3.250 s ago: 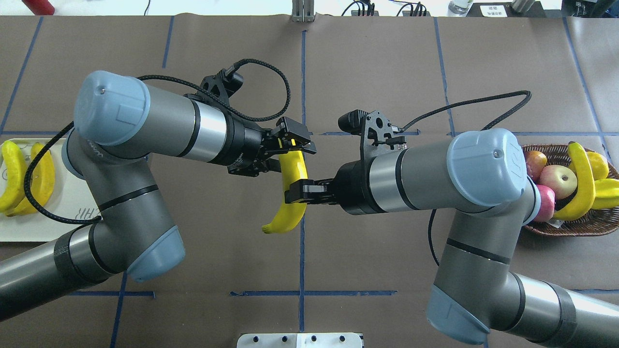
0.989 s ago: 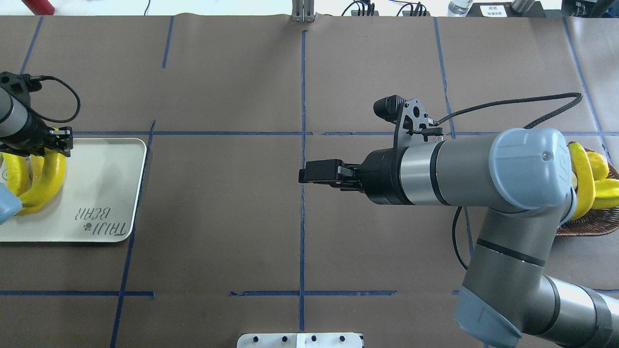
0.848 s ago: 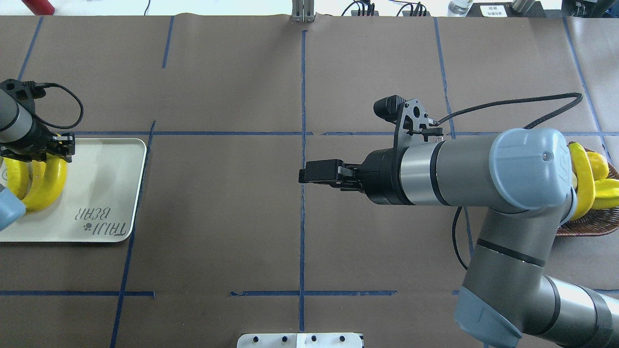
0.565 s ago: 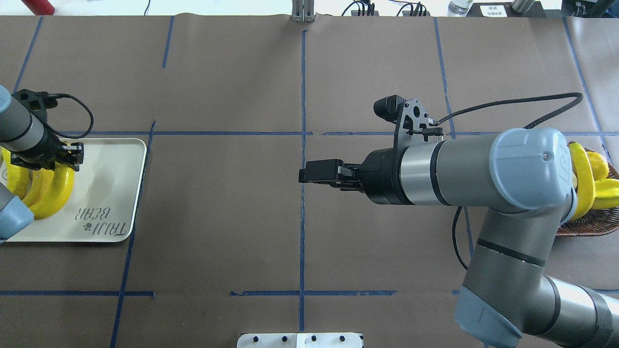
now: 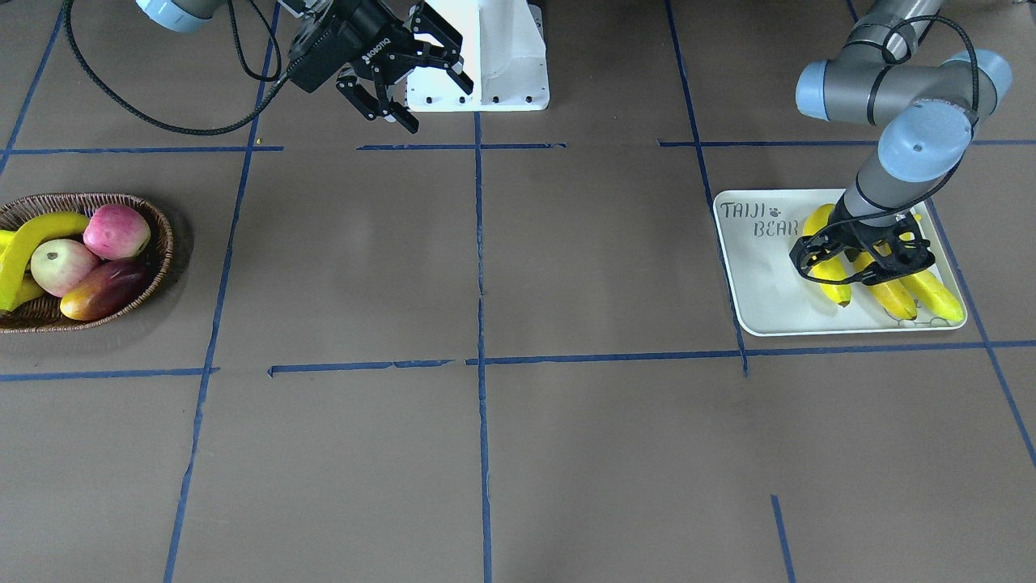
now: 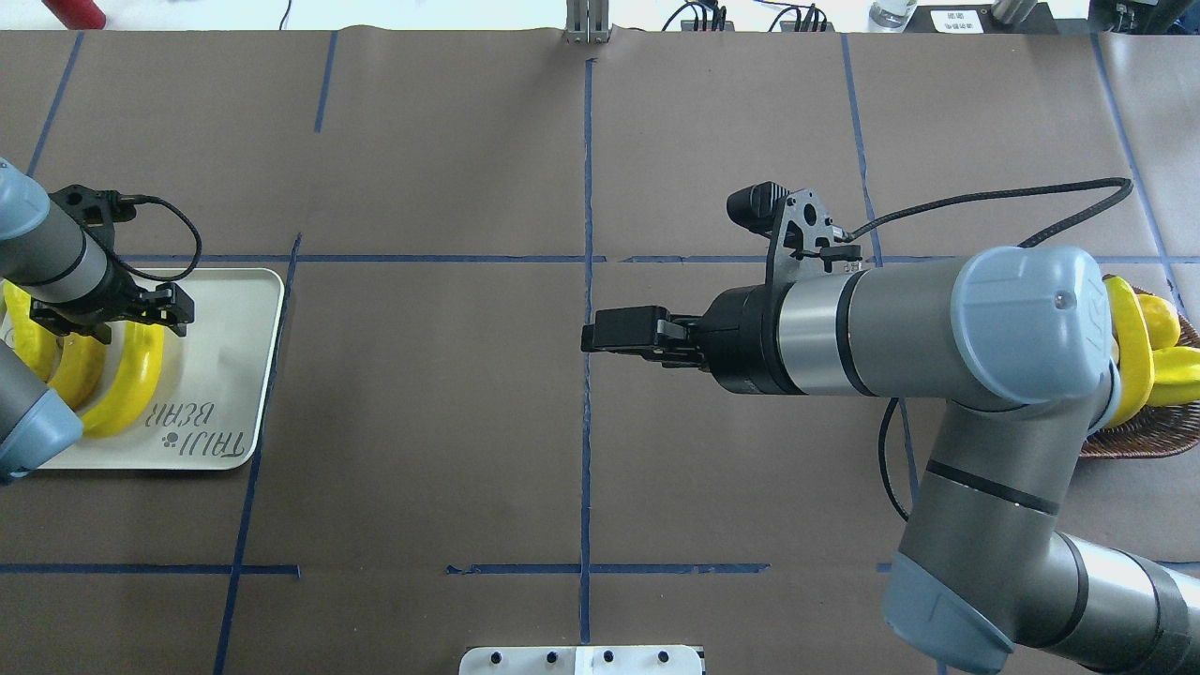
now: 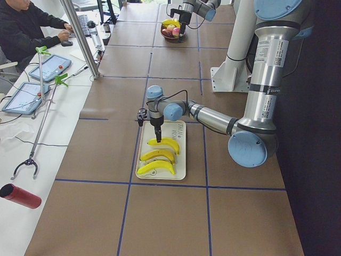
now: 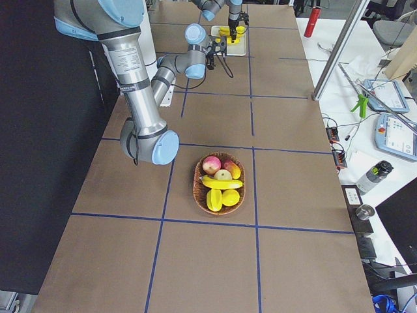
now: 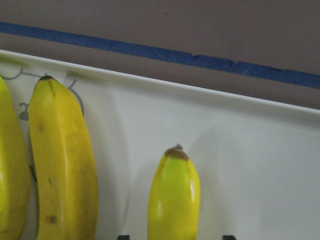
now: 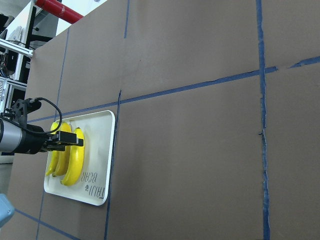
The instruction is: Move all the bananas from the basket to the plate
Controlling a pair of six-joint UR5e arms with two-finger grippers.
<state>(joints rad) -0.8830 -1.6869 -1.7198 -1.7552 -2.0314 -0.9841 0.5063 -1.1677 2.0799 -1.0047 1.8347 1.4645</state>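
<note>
Front view first: a brown-papered table (image 5: pixel 607 453), gridded with blue tape (image 5: pixel 477 243). At its end on the robot's left, the plate (image 5: pixel 761 312) carries three bananas (image 5: pixel 888 296) side by side, long axes running robot-side to operator-side. Left gripper (image 5: pixel 860 261) hangs over them, jaws spread. Right gripper (image 5: pixel 441 108), near the robot's edge, gapes wide, holding nothing. At the opposite end sits the basket (image 5: pixel 158 243), with one banana (image 5: pixel 32 240) arcing beside two apples (image 5: pixel 117 231) and a mango (image 5: pixel 101 295).

Overhead agrees: three on the plate, one in the basket.

Left-side view: a person (image 7: pixel 26 32) sits at a white bench (image 7: pixel 32 138) with two tablets (image 7: pixel 50 66).

Left wrist: a banana tip lies loose between the parted jaws, pointing at the plate's rim.
</note>
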